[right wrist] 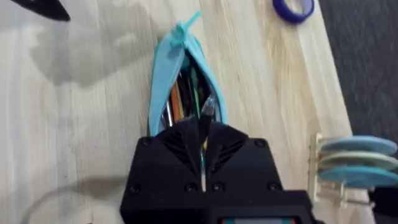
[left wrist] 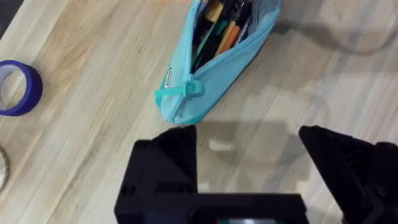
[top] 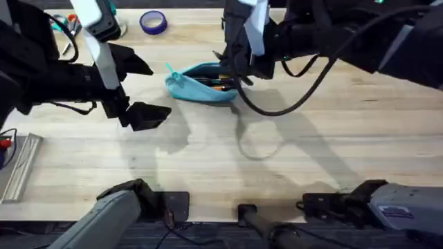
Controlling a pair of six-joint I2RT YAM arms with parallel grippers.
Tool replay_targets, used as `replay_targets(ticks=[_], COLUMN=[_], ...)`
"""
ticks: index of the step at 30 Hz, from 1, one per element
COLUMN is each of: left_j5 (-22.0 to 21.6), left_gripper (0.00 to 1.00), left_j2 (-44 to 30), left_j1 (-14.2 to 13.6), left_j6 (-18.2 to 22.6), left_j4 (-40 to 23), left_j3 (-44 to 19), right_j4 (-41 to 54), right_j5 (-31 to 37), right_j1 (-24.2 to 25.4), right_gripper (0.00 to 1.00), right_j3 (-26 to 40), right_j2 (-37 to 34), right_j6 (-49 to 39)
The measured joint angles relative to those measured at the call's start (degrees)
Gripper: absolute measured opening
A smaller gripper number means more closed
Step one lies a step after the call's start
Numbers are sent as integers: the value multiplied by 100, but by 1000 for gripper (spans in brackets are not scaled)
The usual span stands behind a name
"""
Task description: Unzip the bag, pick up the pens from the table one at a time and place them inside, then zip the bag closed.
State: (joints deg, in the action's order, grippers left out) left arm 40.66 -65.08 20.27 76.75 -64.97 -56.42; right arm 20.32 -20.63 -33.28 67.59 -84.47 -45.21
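The turquoise bag (top: 201,81) lies unzipped at the back middle of the table (top: 277,145), with several pens (left wrist: 217,34) showing inside it. Its zipper pull (left wrist: 178,91) sits at the bag's left end. My right gripper (top: 232,69) hangs over the bag's right end. In the right wrist view its fingers (right wrist: 203,134) are shut on a thin pen (right wrist: 208,107) whose pale tip points into the bag's (right wrist: 163,81) mouth. My left gripper (top: 147,88) stands open just left of the bag (left wrist: 211,68), apart from it, with nothing between its fingers.
A blue tape roll (top: 153,21) lies at the back, left of the bag, and appears again as the tape roll (left wrist: 18,87) in the left wrist view. A metal rail (top: 21,166) lies at the table's left edge. The wood in front of the bag is bare.
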Motion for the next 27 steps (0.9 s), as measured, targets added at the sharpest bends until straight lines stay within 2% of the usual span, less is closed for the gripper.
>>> replay_targets(ticks=[12, 27], left_j5=[0, 0], left_gripper=[993, 994], left_j2=[0, 0], left_j1=[0, 0], left_j6=[0, 0], left_j4=[0, 0], left_j3=[0, 0], right_j4=[-258, -884], right_j5=[-125, -172], right_j1=[-240, -270], right_gripper=[31, 31], right_j3=[14, 20], right_j2=[-59, -1022], right_j6=[-749, -864])
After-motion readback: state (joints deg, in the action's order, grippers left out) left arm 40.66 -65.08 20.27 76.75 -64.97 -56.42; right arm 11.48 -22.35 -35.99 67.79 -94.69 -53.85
